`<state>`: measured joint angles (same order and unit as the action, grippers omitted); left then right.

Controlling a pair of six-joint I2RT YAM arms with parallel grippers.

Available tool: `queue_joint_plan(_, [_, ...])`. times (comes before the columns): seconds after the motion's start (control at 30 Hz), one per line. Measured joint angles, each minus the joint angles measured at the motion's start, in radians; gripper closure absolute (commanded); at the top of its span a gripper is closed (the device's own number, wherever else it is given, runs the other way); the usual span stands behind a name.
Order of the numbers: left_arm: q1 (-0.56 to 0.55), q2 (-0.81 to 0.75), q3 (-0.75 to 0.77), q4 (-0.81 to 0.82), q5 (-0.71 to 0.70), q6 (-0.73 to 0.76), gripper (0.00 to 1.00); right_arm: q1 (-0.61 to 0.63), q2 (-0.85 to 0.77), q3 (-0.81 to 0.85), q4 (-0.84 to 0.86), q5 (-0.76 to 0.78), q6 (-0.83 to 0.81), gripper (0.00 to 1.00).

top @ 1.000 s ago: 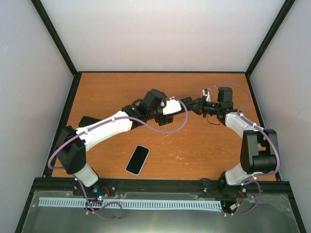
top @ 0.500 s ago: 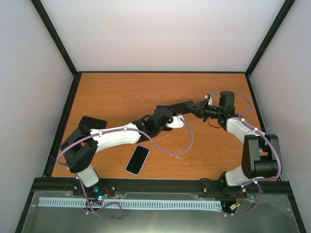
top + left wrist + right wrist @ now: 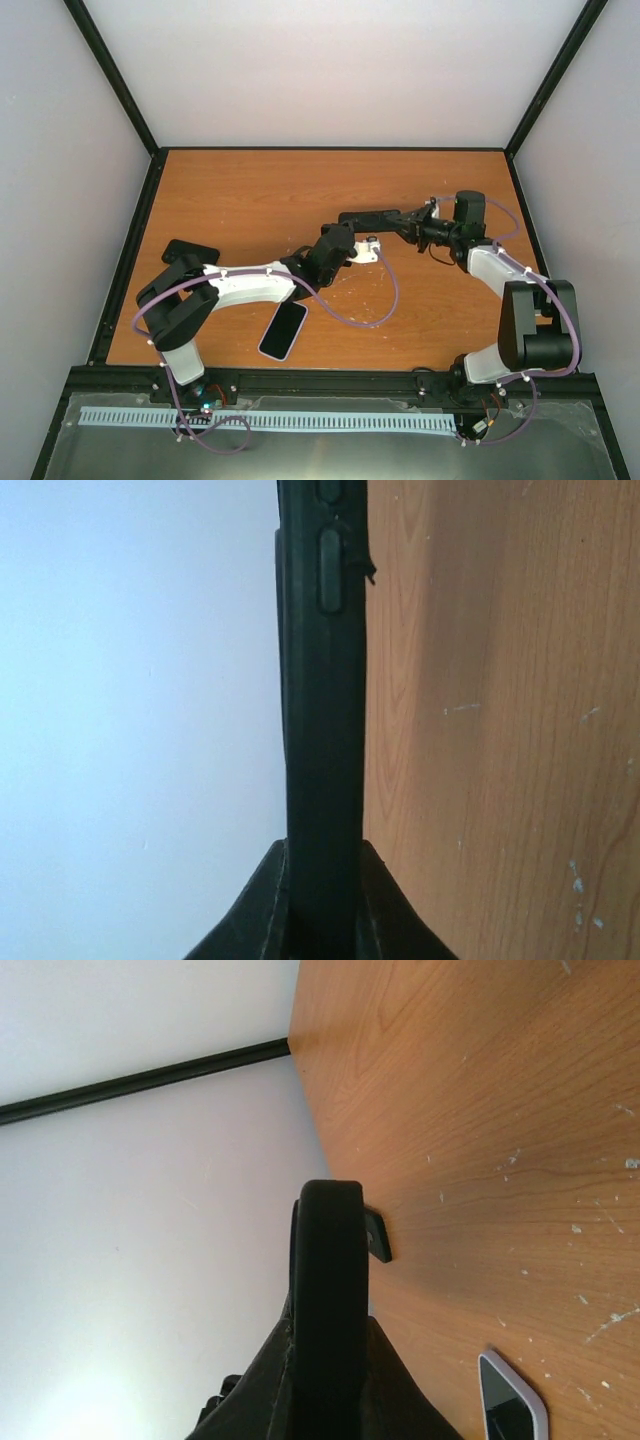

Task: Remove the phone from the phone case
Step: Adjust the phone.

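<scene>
You are holding the phone case (image 3: 320, 730) edge-on in the air above the desk (image 3: 250, 190) with both arms. The left tool (image 3: 322, 900) is pinching one end and the right tool (image 3: 328, 1360) is pinching the other, each pressed tight on it. A phone (image 3: 283, 328) is lying face up on the desk beside the left forearm, well apart from the case. Whether the case is carrying anything inside, you cannot tell from these views. The danger I am seeing is opposing pulls: if you are twisting or drawing the arms apart unevenly, the case may slip out of one grip and drop to the desk.
</scene>
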<state>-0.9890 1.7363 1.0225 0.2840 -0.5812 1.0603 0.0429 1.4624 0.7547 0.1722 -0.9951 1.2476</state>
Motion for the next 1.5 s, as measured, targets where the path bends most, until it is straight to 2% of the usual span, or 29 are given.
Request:
queue_joint_plan(0.07, [0.0, 0.0, -0.001, 0.019, -0.011, 0.006, 0.99, -0.004, -0.001, -0.001, 0.0, -0.001, 0.03, 0.79])
queue_joint_plan(0.13, [0.0, 0.002, -0.001, 0.026, -0.015, 0.006, 0.99, -0.004, -0.002, -0.001, 0.003, -0.003, 0.031, 0.52])
queue_joint_plan(0.2, [0.001, 0.002, -0.001, 0.026, -0.014, 0.009, 0.99, -0.003, -0.002, -0.002, 0.006, -0.01, 0.021, 0.28])
queue_joint_plan(0.37, [0.013, 0.002, -0.002, -0.006, -0.005, -0.002, 0.99, -0.008, -0.003, 0.0, 0.027, -0.028, -0.021, 0.02])
queue_joint_plan(0.47, [0.034, 0.002, 0.025, -0.098, 0.022, -0.059, 0.99, -0.026, -0.007, 0.0, 0.038, -0.039, -0.066, 0.0])
queue_joint_plan(0.63, [0.105, 0.004, 0.183, -0.348, 0.127, -0.249, 0.99, -0.086, -0.063, -0.001, 0.064, -0.036, -0.169, 0.0])
queue_joint_plan(0.9, [0.206, 0.004, 0.387, -0.623, 0.337, -0.534, 0.99, -0.156, -0.097, 0.047, 0.083, -0.034, -0.433, 0.0])
queue_joint_plan(1.13, [0.335, 0.002, 0.518, -0.815, 0.77, -0.761, 0.99, -0.161, -0.099, 0.177, 0.024, -0.099, -0.637, 0.0])
queue_joint_plan(1.37, [0.494, -0.012, 0.54, -0.867, 1.236, -0.92, 0.99, -0.137, -0.164, 0.233, -0.021, -0.122, -0.715, 0.0])
queue_joint_plan(1.5, [0.565, -0.037, 0.52, -0.851, 1.458, -0.993, 0.99, -0.118, -0.18, 0.271, -0.027, -0.151, -0.732, 0.0])
